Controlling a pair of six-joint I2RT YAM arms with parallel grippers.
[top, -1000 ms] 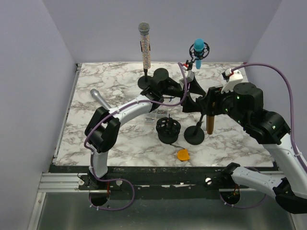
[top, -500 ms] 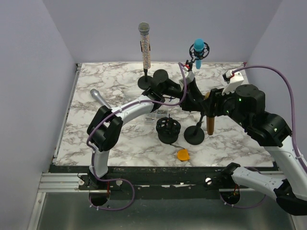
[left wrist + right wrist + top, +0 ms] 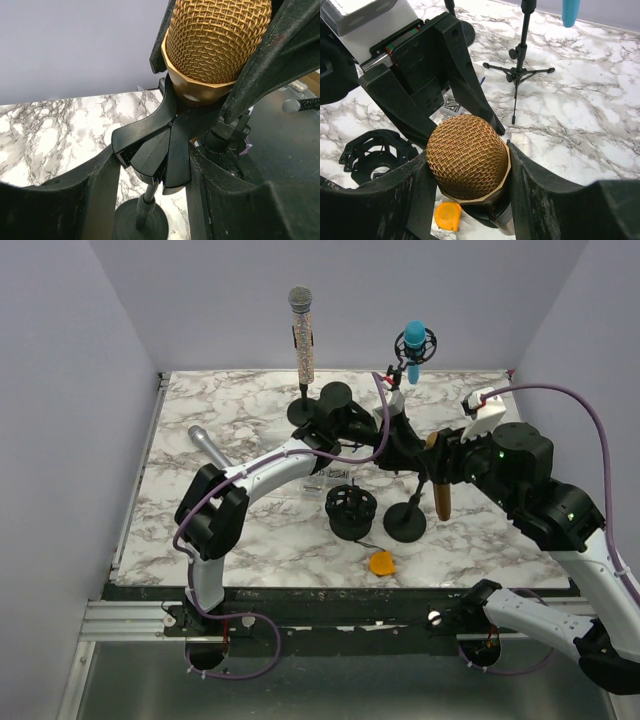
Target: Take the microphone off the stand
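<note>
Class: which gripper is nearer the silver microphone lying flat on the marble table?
Left. Both lie well right of the silver microphone; the grippers are close together by the black stand, the left one reaching in from its side.

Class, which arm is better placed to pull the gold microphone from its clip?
Right: the right gripper clamps the gold microphone at its head; the left gripper holds the stand clip.

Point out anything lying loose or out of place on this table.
A silver microphone lies flat on the left of the table, not in any holder. A black ring-shaped mount sits loose near the middle, attached to nothing. A small orange piece lies by the near edge. Nothing looks spilled or broken.
</note>
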